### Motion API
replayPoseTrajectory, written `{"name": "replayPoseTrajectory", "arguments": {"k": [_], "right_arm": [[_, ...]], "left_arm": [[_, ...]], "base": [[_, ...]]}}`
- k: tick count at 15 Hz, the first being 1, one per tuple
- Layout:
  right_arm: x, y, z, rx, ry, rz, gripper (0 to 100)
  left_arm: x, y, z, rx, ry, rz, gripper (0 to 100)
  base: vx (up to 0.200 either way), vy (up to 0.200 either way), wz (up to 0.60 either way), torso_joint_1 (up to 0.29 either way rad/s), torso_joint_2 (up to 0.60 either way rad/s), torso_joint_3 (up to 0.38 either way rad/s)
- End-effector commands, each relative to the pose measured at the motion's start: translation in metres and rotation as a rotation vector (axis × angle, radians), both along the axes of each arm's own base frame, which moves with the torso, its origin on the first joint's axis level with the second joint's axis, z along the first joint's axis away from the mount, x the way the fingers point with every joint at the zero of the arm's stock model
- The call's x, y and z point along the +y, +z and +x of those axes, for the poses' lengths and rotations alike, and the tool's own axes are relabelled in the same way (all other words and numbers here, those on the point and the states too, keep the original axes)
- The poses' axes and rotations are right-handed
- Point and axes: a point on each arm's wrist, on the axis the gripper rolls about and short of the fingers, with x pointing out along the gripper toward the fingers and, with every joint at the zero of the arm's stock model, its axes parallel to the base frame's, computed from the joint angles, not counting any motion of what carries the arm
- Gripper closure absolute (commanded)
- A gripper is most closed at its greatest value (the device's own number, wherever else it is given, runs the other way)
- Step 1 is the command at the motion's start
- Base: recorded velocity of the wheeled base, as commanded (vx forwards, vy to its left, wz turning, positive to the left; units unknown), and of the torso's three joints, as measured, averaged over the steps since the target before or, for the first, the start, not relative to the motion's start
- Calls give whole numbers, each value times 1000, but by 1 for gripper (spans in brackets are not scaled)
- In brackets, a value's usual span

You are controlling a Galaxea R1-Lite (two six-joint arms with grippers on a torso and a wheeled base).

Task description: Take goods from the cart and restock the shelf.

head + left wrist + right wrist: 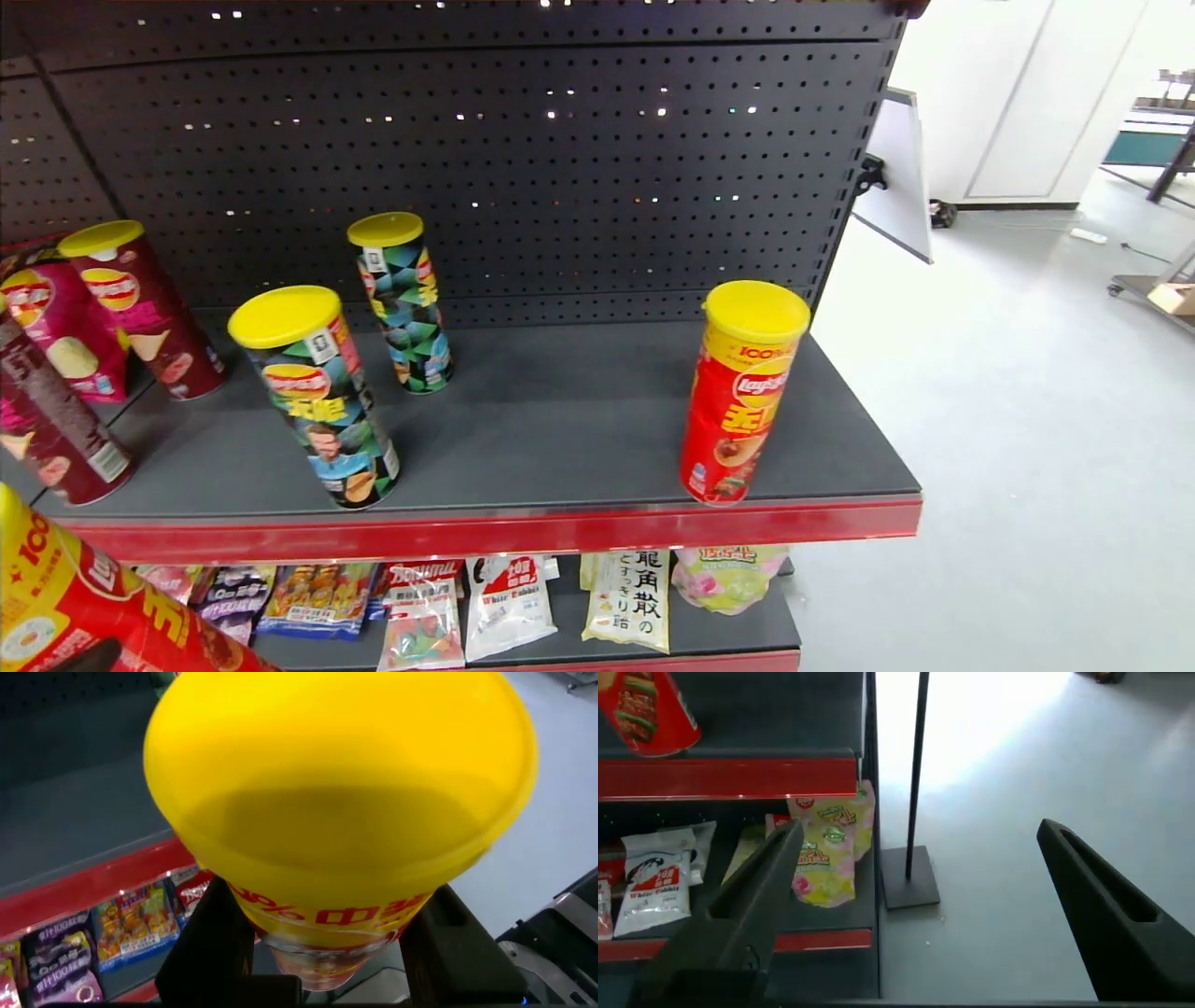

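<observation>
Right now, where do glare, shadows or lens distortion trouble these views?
Head view: light pricks through the pegboard holes, the shelf's red edge shows a glossy streak, and cans near the sides lean outward, likely lens distortion. Left wrist view: a shadow lies across the held can's yellow lid. Right wrist view: the floor is washed out white.

Red chip can (pixel 336 784), yellow lid, tilted, clamped in left tool (pixel 327 945)

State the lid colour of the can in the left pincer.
Yellow lid on the can; left wrist view.
</observation>
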Motion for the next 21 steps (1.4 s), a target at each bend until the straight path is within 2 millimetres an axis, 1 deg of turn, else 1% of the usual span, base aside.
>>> {"name": "replayPoseTrajectory", "arguments": {"k": [1, 6, 9, 10, 12, 13, 14, 15, 16, 18, 19, 21], "right_arm": [[0, 0, 1, 6, 1, -1, 0], [0, 0, 0, 3, -1, 9, 0], [0, 0, 0, -3, -11, 8, 0], [0, 0, 1, -6, -13, 17, 0], [-1, 0, 1, -2, -23, -16, 0], [-2, 0, 1, -1, -99, -29, 0], [-5, -1, 0, 1, -214, -32, 0], [-5, -1, 0, 0, -242, -20, 0], [-4, -2, 0, -2, -187, 5, 0], [0, -3, 1, -3, -1, 7, 0], [0, -7, 1, 40, -6, 18, 0], [0, -7, 1, 42, -22, 39, 0]], "left_arm": [[0, 1, 10, 24, 2, 1, 100], [-1, 3, 20, 34, 0, 2, 100], [-1, 5, 32, 41, -4, 3, 100], [-2, 6, 39, 44, -4, 3, 100], [-3, 6, 48, 52, -13, 2, 100], [-3, 7, 52, 49, -18, 2, 100], [-3, 7, 56, 47, -21, 2, 100], [-4, 7, 60, 50, -31, 3, 100], [-6, 7, 62, 47, -47, 2, 100], [-8, 7, 64, 47, -69, 3, 100], [-8, 8, 66, 47, -70, 2, 100], [-9, 10, 69, 47, -70, 3, 100]], "base": [[0, 0, -600, 7, 2, 7], [0, 0, 0, 0, 0, 0], [0, 0, 0, 0, 0, 0], [0, 0, 0, 0, 0, 0], [0, 0, 0, 0, 0, 0], [0, 0, 0, 0, 0, 0], [0, 0, 0, 0, 0, 0], [0, 0, 0, 0, 0, 0], [0, 0, 0, 0, 0, 0], [0, 0, 0, 0, 0, 0], [0, 0, 0, 0, 0, 0], [0, 0, 0, 0, 0, 0]]}}
